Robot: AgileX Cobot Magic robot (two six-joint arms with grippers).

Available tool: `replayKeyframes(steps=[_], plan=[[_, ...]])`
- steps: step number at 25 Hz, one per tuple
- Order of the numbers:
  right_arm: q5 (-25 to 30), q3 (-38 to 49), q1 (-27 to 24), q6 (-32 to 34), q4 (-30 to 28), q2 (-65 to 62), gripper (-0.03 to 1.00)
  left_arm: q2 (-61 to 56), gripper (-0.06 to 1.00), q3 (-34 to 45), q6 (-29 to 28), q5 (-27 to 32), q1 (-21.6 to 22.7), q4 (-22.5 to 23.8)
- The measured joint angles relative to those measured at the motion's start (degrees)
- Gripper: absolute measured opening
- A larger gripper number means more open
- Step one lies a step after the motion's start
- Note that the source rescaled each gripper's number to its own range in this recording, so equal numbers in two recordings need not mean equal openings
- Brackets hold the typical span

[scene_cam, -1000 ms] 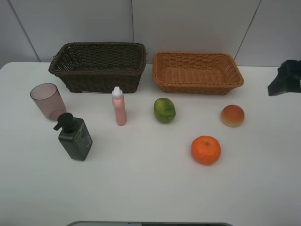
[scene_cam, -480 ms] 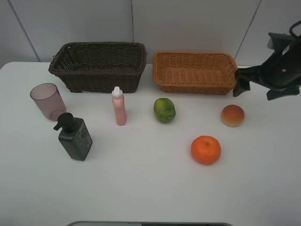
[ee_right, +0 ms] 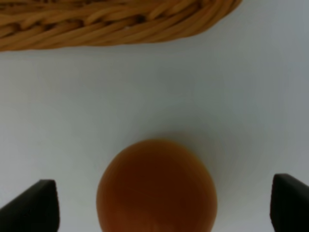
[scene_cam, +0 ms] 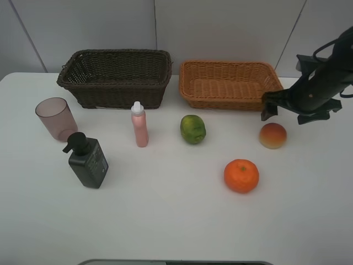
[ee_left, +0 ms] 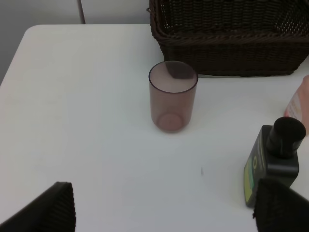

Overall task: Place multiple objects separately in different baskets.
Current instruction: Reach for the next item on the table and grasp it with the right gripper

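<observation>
- While the right gripper (scene_cam: 287,112) hangs low over the white table (scene_cam: 165,221), its fingers are released and spread wide, 1 on each side of the round red-yellow peach (scene_cam: 272,136), and grasp nothing
- The red-yellow peach lies on the table just in front of the right corner of the shallow light orange-brown rectangular wicker basket (scene_cam: 231,102)
- The left gripper (ee_left: 169,212) is outside the high view; its own wrist view shows the fingers wide apart and empty, above the table near the translucent pinkish cup (scene_cam: 55,118)
- That cup stands upright in front of the left end of the deep dark brown rectangular wicker basket (scene_cam: 121,94)
- The dark green pump bottle (scene_cam: 88,163) stands just in front of the cup
- The slim pink bottle with white cap (scene_cam: 139,127) stands upright before the dark basket's right end
- The green round fruit (scene_cam: 192,129) sits between the pink bottle and the peach
- The round orange (scene_cam: 241,175) lies further forward, well apart from the 2 baskets, which stand side by side at the back
</observation>
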Motion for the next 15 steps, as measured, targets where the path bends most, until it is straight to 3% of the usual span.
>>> replayKeyframes(steps=[15], plan=[[-2.78,-0.10,0.00,0.00,0.13,6.40,0.83,0.00,0.96,0.00,0.00,0.00,0.00,0.00]])
